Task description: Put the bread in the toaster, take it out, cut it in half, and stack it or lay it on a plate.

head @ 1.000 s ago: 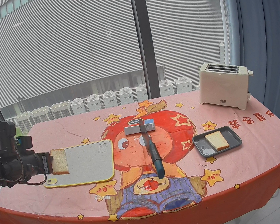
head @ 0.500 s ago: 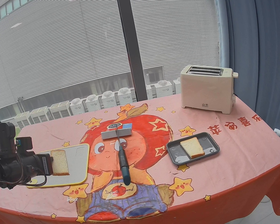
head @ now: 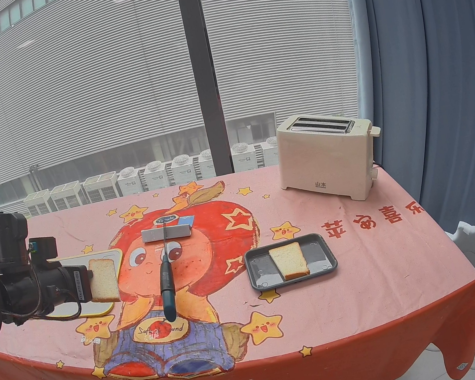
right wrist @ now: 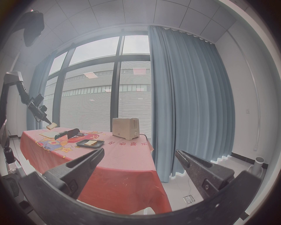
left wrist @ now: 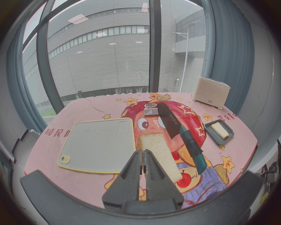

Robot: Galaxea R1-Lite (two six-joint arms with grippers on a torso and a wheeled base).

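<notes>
1. While you read this, note the bread slice [head: 103, 280]. It is pinched by one edge in the left gripper [head: 88, 282], whose fingers are clamped tight on it. The slice hangs clear of the table, over its left end.
2. Under and just behind the held slice lies the cutting board [left wrist: 98, 145]. It is grey with a yellow rim, flat on the cloth, and not touching the bread.
3. Right of the board, mid-table, you have the knife [head: 166, 282]. Its dark blade is propped at the far end on a small grey block [head: 166, 232], and its teal handle points toward the near edge.
4. Right of the knife sits a dark tray [head: 258, 271] with a second slice [head: 289, 260] lying flat inside it.
5. At the far right corner stands the cream toaster [head: 325, 154], slots facing up, well apart from the held slice. You can tell from the head view that the slots are empty.
6. Your right gripper [right wrist: 140, 151] has its jaws spread wide. It sits low, off the table's right end, well apart from everything on the table.
7. All of these things rest on a pink cartoon tablecloth [head: 355, 275], with a window behind and a blue curtain to the right.
</notes>
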